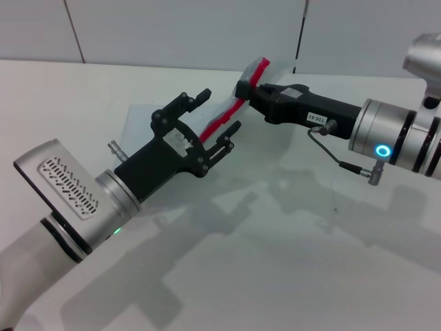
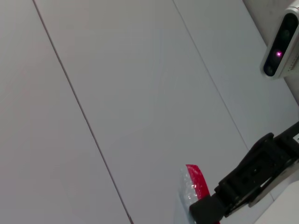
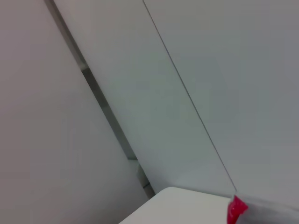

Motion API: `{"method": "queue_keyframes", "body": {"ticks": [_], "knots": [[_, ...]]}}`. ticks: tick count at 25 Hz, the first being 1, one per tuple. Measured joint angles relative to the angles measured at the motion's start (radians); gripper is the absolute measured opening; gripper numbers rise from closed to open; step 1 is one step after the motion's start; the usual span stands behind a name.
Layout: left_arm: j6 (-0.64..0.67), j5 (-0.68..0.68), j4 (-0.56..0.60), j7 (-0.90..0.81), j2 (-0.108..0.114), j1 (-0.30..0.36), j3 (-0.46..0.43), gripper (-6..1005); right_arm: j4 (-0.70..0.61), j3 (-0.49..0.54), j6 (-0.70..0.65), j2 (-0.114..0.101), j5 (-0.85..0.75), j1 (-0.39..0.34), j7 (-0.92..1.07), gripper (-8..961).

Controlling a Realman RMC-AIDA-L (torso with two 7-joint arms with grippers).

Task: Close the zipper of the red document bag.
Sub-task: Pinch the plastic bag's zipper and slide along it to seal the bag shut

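While you are looking down from the head camera, your left arm is reaching in from the near left corner over the plain white surface (image 1: 275, 276), and its black skeletal left gripper (image 1: 210, 124) is hovering with its fingers (image 1: 195, 100) spread wide apart. Between those spread fingers the thin bright red zipper (image 1: 222, 121) is passing, but you cannot tell whether either finger is actually touching it.

Just beyond, the flat pale blue-grey translucent plastic red document bag (image 1: 141, 117) is lying partly on the surface behind the left gripper, with its red-trimmed edge lifting off the surface and climbing up and to the right. The zipper's slider is too small for you to pick out.

Farther along that raised edge, your right arm is coming in from the right side, and its black right gripper (image 1: 245, 89) is pinching the upper end of the zipper, fingers pressed together on the red strip, holding that end of the bag in the air. The red tip is poking out just above the clamping fingers.

In the left wrist view you are seeing the same red end (image 2: 196, 179) and a bit of crinkled clear plastic beside the dark body of the right gripper (image 2: 205, 210). In the right wrist view only a small red tip (image 3: 237, 208) is showing at the edge, against the pale panelled wall (image 3: 140, 70) at the back.
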Motion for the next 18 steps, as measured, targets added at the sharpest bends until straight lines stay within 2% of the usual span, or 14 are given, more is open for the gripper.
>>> {"method": "queue_keyframes", "body": {"ticks": [4,14,18], "knots": [[0.001,0.002,0.0,0.009,0.0,0.002,0.001,642,0.004,-0.007,-0.001,0.0,0.0,0.002,0.0,12],[-0.003,0.002,0.003,0.01,0.001,0.004,0.0,380,0.006,-0.008,-0.021,0.0,-0.012,0.008,0.0,12],[-0.007,0.001,0.005,0.01,0.001,0.003,0.0,327,0.006,-0.008,-0.024,0.0,-0.013,0.008,0.0,12]]}}
